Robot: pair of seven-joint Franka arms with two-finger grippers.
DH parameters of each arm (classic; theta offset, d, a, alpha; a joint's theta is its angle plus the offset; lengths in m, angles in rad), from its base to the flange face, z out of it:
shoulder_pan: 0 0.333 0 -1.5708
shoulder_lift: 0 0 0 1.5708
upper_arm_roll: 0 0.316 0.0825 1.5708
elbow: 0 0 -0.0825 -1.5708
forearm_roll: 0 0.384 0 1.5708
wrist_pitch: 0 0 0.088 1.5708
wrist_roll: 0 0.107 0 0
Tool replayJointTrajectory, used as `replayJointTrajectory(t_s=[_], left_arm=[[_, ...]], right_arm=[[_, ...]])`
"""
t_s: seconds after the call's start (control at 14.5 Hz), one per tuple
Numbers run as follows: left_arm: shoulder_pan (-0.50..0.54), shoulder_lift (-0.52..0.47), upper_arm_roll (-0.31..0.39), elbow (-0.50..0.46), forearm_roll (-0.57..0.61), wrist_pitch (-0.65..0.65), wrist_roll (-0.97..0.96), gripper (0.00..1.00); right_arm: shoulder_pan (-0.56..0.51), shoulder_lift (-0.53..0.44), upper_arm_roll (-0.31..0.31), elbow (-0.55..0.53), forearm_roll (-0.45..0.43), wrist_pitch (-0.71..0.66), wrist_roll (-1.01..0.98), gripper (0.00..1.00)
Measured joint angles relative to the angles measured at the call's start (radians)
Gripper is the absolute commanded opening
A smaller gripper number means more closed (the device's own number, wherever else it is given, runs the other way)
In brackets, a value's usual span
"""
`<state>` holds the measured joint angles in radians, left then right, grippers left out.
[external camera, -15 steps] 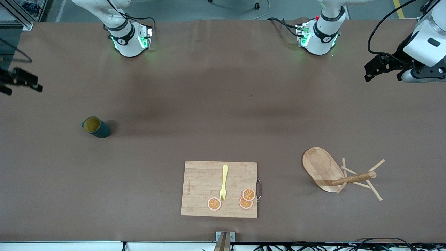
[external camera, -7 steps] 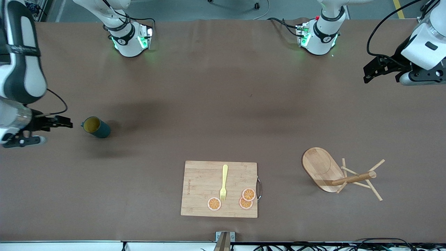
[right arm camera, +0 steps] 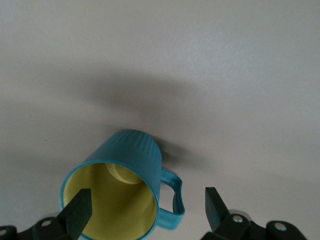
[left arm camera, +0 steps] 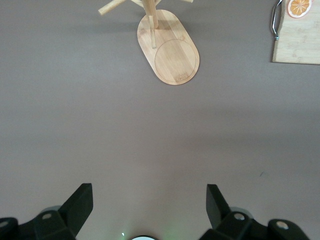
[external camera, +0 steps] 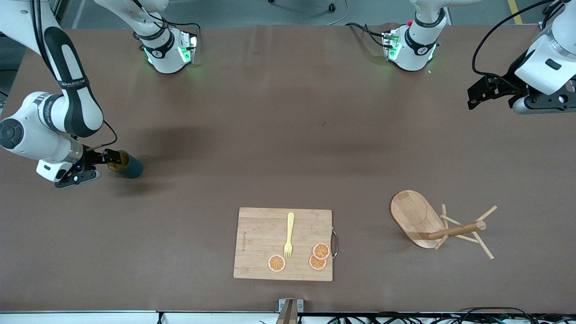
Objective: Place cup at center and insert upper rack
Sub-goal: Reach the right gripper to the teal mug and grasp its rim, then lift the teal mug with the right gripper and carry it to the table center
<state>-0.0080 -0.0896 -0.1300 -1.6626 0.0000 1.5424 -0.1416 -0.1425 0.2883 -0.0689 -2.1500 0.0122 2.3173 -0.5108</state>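
Note:
The cup [external camera: 129,167], dark teal with a yellow inside, stands toward the right arm's end of the table. My right gripper [external camera: 108,158] is open, right at the cup's rim. In the right wrist view the cup [right arm camera: 131,165] shows its mouth and loop handle between the spread fingers [right arm camera: 76,214] of that gripper [right arm camera: 145,212], with nothing gripped. The upper rack [external camera: 418,218], a light wooden mug tree, stands upright toward the left arm's end. My left gripper [external camera: 479,92] hangs open in the air, well apart from it. In the left wrist view this gripper [left arm camera: 149,205] is empty, with the rack's oval base [left arm camera: 170,52] ahead.
A bamboo cutting board [external camera: 256,243] lies at the table's middle, near the front camera. It carries a yellow fork [external camera: 289,235] and three orange slices [external camera: 276,263]. Its metal handle [external camera: 334,243] faces the rack. Both arm bases stand along the table's edge farthest from the front camera.
My right arm swung in from the table's end and came down to the cup, its open fingers now at the rim. The left gripper barely shifted.

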Motion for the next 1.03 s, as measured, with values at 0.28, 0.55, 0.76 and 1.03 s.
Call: replayJointTrajectory(t_s=[0.28,0.55,0.76,1.03], left_arm=[[0.000,0.000,-0.002,-0.004,0.000,-0.002,0.000,1.00],[0.000,0.000,-0.002,-0.005,0.000,-0.003,0.000,1.00],[0.000,0.000,-0.002,-0.006,0.000,-0.003,0.000,1.00],[0.000,0.000,-0.002,-0.007,0.000,-0.003,0.000,1.00]], right_arm=[[0.000,0.007,0.000,-0.054,0.000,0.073,-0.052,0.02],[-0.001,0.008,0.000,-0.060,0.042,0.071,-0.067,0.00],[0.015,0.000,0.006,-0.044,0.089,0.014,-0.069,0.00],[0.158,-0.087,0.015,0.010,0.109,-0.150,0.188,0.00]])
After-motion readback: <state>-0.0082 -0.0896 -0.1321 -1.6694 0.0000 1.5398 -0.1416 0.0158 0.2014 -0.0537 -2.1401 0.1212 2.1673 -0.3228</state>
